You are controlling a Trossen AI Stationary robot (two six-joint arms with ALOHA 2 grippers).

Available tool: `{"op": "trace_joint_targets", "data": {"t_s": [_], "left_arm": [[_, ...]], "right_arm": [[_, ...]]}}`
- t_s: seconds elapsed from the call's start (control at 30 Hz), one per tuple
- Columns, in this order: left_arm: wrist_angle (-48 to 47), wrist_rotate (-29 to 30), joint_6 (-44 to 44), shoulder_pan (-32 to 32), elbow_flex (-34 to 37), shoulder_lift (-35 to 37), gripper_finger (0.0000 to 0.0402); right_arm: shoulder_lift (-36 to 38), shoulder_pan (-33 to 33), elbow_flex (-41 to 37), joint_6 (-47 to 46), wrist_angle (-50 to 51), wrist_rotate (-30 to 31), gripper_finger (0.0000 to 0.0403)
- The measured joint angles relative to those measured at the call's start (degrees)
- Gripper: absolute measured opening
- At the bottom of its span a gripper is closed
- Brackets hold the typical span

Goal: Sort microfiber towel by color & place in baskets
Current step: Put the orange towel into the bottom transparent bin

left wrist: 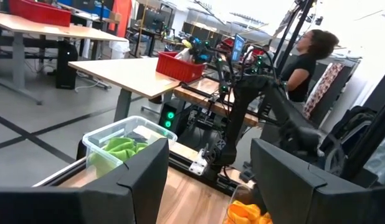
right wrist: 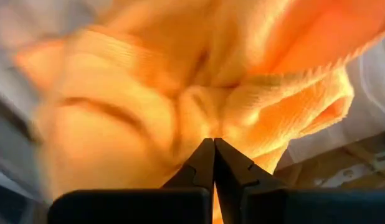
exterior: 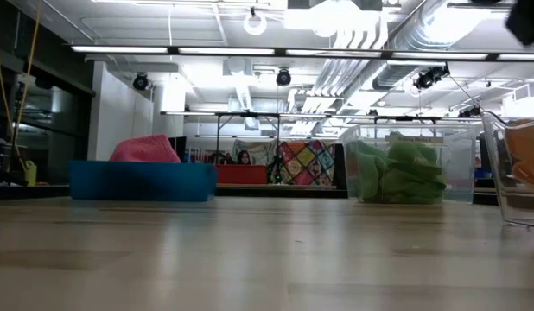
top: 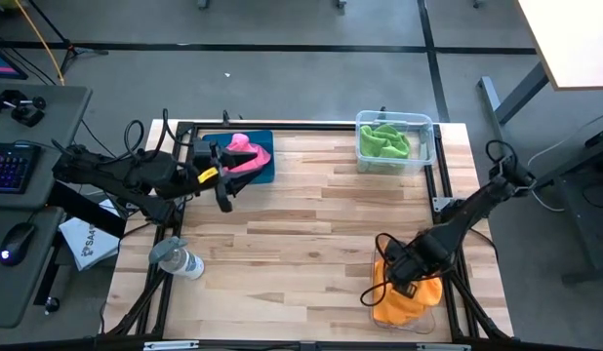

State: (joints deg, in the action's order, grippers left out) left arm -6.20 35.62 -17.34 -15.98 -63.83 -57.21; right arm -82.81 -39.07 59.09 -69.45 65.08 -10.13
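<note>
A pink towel (top: pixel 247 153) lies heaped in the teal tray (top: pixel 265 174) at the far left of the table. My left gripper (top: pixel 223 185) hovers part open high above the table, holding nothing. Green towels (top: pixel 384 141) fill the clear bin (top: pixel 423 122) at the far right. Orange towels (top: pixel 411 300) lie in a second clear bin (top: pixel 430 320) at the near right. My right gripper (top: pixel 397 273) is over that bin, shut on orange cloth. In the low view I see the tray (exterior: pixel 142 181), the green bin (exterior: pixel 405 168) and the orange bin's wall (exterior: pixel 509 173). My right gripper pinches a bunched fold of the orange towel (right wrist: pixel 195 115) between its two fingertips (right wrist: pixel 205 155), coming from above and pointing down into the bin. Creases in the cloth run in toward the tips. One layer or several, I cannot tell. The towel's lower part rests on the orange pile.
A grey-capped clear bottle (top: pixel 178 259) lies on its side at the table's near left edge. The table's middle is bare wood (top: pixel 311 224). A black frame rail runs round the table. A person (left wrist: pixel 308 59) sits beyond the far right side.
</note>
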Motion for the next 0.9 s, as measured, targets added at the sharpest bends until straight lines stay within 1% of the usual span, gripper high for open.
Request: {"op": "trace_joint_targets", "data": {"t_s": [0.07, 0.23, 0.3, 0.37, 0.43, 0.5, 0.63, 0.73, 0.9], "left_arm": [[0.00, 0.02, 0.00, 0.28, 0.00, 0.00, 0.0216], [0.00, 0.02, 0.00, 0.36, 0.00, 0.00, 0.0216], [0.00, -0.13, 0.00, 0.36, 0.00, 0.00, 0.0216], [-0.02, -0.69, 0.00, 0.36, 0.00, 0.00, 0.0216], [-0.06, -0.81, 0.00, 0.36, 0.00, 0.00, 0.0216], [-0.17, -0.82, 0.00, 0.36, 0.00, 0.00, 0.0216], [-0.48, -0.83, 0.00, 0.36, 0.00, 0.00, 0.0216], [-0.48, -0.83, 0.07, 0.36, 0.00, 0.00, 0.0216], [-0.46, -0.85, 0.48, 0.36, 0.00, 0.00, 0.0216]], "right_arm": [[0.02, 0.03, 3.26, 1.51, 2.16, 0.72, 0.0000], [0.06, -0.82, 11.27, 4.86, 8.31, 0.35, 0.0000], [0.07, -2.25, 13.62, 5.48, 10.08, -1.98, 0.0000], [0.11, -3.84, 14.51, 5.46, 9.99, -7.82, 0.0000], [0.11, -6.03, 13.64, 4.33, 9.70, -14.07, 0.0000], [0.11, -8.33, 11.48, 1.76, 8.41, -17.25, 0.0000], [0.09, -11.88, 5.61, -4.24, 2.29, -17.33, 0.0000], [0.07, -12.81, 1.49, -7.13, 0.67, -17.00, 0.0000], [0.07, -12.67, -2.84, -7.78, -0.39, -16.76, 0.0000]]}}
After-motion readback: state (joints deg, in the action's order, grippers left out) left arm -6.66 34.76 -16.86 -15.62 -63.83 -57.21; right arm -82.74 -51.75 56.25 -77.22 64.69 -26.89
